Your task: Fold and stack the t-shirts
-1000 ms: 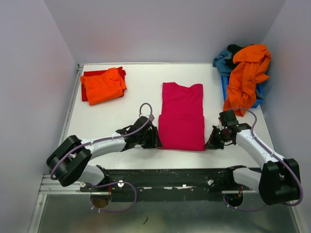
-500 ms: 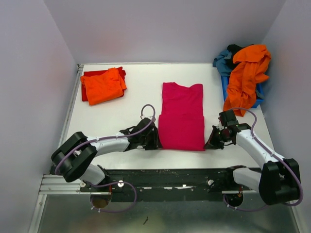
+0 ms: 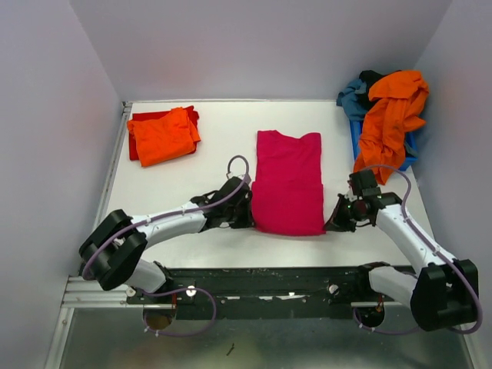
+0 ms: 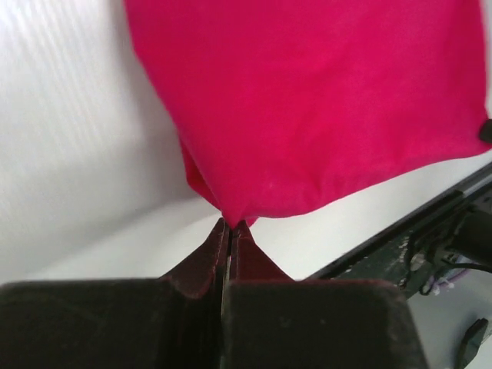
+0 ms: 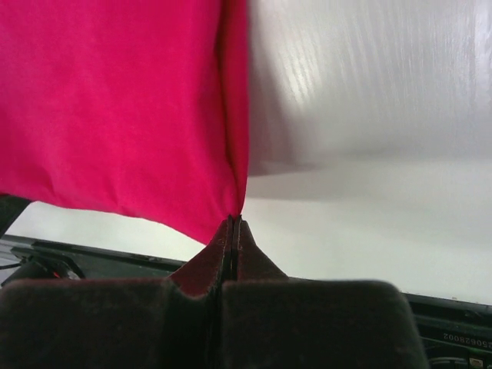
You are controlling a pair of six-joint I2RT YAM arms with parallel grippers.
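A magenta-pink t-shirt [image 3: 288, 181] lies folded lengthwise in the middle of the table, collar to the far side. My left gripper [image 3: 250, 217] is shut on its near left corner [image 4: 231, 217]. My right gripper [image 3: 330, 225] is shut on its near right corner [image 5: 234, 214]. Both near corners are lifted a little off the table, and the hem sags between them. An orange t-shirt [image 3: 162, 135] lies folded on a red t-shirt [image 3: 137, 121] at the far left.
A blue bin [image 3: 356, 132] at the far right holds a loose heap: an orange shirt [image 3: 389, 120] draped over it, teal-blue cloth [image 3: 354, 95] and a bit of black cloth [image 3: 371, 76] behind. Walls close in the table on three sides. The black rail [image 3: 269, 283] runs along the near edge.
My left gripper has shut on the pink shirt's near left corner. Both near corners have lifted slightly, and the hem has moved a little away from the near edge.
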